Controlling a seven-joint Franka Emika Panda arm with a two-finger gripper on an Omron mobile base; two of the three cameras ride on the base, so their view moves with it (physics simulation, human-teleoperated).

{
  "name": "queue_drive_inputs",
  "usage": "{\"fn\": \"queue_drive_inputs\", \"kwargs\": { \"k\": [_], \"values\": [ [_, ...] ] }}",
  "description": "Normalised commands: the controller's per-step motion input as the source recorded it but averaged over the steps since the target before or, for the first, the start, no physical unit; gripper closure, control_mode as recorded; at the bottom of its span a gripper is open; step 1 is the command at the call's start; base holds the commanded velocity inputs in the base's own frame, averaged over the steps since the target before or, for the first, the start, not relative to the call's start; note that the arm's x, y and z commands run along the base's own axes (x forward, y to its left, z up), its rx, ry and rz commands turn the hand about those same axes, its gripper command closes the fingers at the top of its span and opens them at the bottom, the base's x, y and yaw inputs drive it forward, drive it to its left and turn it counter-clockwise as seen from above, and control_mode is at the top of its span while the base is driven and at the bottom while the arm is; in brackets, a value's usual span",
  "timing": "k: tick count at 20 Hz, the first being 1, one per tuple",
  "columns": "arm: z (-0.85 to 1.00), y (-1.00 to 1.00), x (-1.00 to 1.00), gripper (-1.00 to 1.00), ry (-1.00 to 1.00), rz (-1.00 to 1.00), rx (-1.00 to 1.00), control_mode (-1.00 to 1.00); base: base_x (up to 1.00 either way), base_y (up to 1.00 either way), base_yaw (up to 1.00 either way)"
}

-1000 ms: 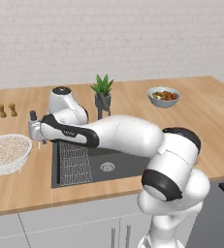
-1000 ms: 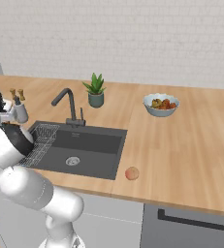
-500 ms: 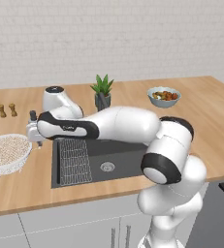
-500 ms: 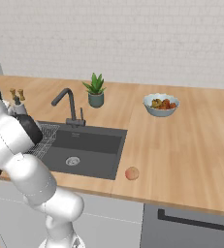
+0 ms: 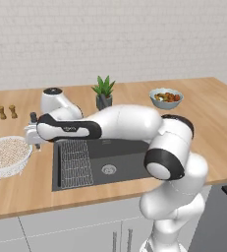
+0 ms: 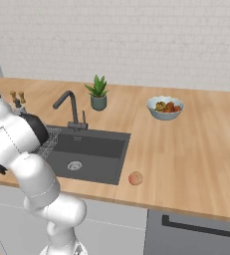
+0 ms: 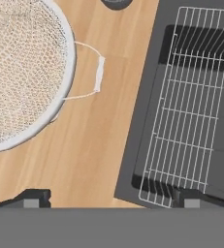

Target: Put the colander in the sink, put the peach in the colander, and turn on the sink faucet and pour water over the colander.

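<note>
On counter left of dark grey recessed sink [image 5: 115, 162]: wide white mesh colander [image 5: 7, 155], not yet moved. My gripper [image 5: 30, 134] beside it, fingers wide apart, empty. Small orange-pink peach [image 6: 135, 178] on counter; faucet untouched. All steps remain.

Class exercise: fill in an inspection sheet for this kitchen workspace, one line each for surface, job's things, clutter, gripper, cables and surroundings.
Surface: wooden counter, level.
Job's things: colander on the counter left of the sink, handle toward it; wire rack in the sink's left part; peach on the counter right of the sink; sink faucet behind the basin, no water seen.
Clutter: fruit bowl, potted plant, two shakers.
Gripper: gripper open, between colander and sink, holding nothing.
Cables: nothing seen.
Surroundings: pale brick wall.
</note>
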Motion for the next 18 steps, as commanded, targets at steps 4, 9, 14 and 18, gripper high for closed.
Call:
{"fn": "queue_drive_inputs", "kwargs": {
  "k": [4, 9, 14, 18],
  "values": [
    [-0.11, 0.51, 0.00, -1.00, 0.00, -0.04, 0.02, -1.00, 0.00, 0.00, 0.00],
    [0.00, 0.51, 0.00, -1.00, 0.00, -0.04, 0.01, -1.00, 0.00, 0.00, 0.00],
    [-0.05, 0.39, 0.06, -1.00, 0.00, -0.04, 0.00, -1.00, 0.00, 0.00, 0.00],
    [-0.16, 0.25, 0.24, -1.00, 0.02, -0.04, 0.00, -1.00, 0.00, 0.00, 0.00]
  ]
}}
